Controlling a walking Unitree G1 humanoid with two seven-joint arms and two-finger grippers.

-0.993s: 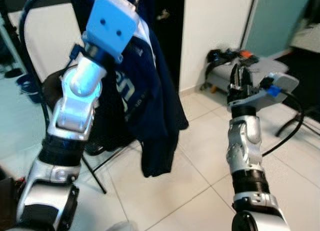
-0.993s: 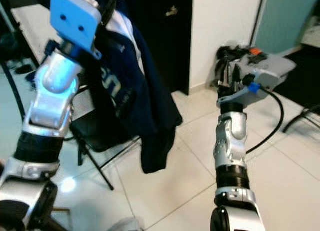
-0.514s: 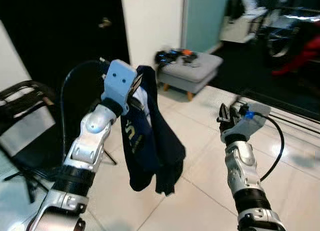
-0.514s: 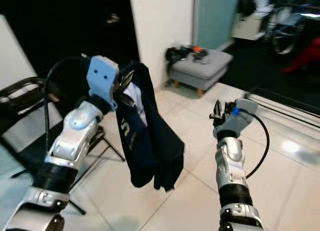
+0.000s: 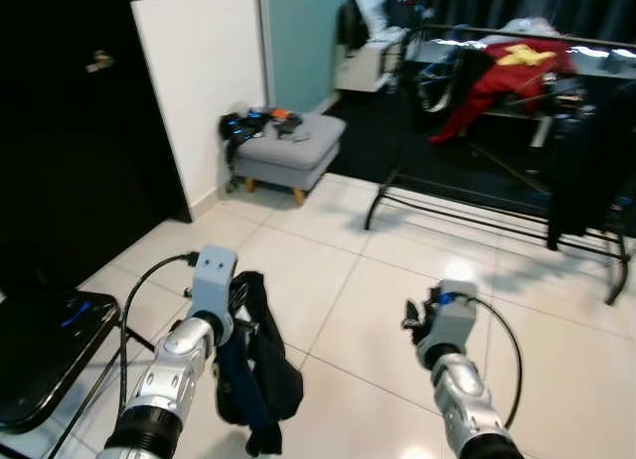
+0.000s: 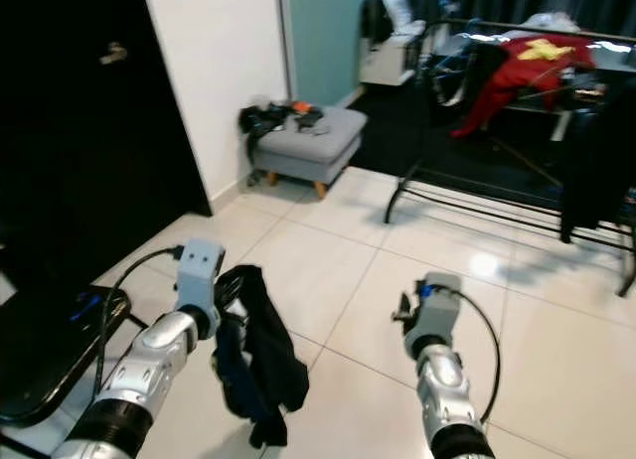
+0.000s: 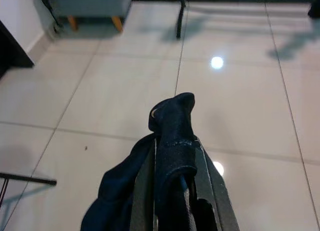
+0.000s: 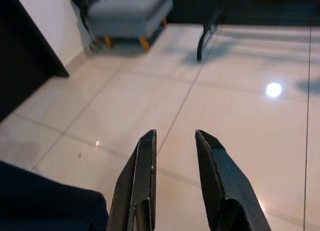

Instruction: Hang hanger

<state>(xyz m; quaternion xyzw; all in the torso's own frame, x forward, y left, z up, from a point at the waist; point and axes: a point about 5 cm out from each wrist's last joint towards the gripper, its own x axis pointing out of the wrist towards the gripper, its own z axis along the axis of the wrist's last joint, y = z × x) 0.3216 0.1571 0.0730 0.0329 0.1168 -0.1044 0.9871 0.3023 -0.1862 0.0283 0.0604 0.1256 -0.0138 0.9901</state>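
A dark navy garment (image 5: 254, 378) hangs limp from my left gripper (image 5: 237, 312), low over the tiled floor. In the left wrist view my left gripper (image 7: 173, 150) is shut on a bunched fold of the garment (image 7: 174, 122); the hanger inside is hidden by the cloth. My right gripper (image 5: 411, 316) is held out over the floor to the right. Its two black fingers (image 8: 146, 156) stand apart with nothing between them. A black clothes rack (image 5: 467, 196) stands at the far right, with a red garment (image 5: 502, 64) and a dark one (image 5: 584, 161) on it.
A grey footstool (image 5: 294, 145) with dark items on top sits by the white wall panel (image 5: 204, 81). A black folding chair (image 5: 42, 352) is at my near left. A dark doorway lies behind it. Glossy pale tiles (image 5: 358, 270) stretch toward the rack.
The view has swung right, bringing the clothes rack in and pushing the chair to the left edge. Both arms are lower now. The left gripper still holds the garment.
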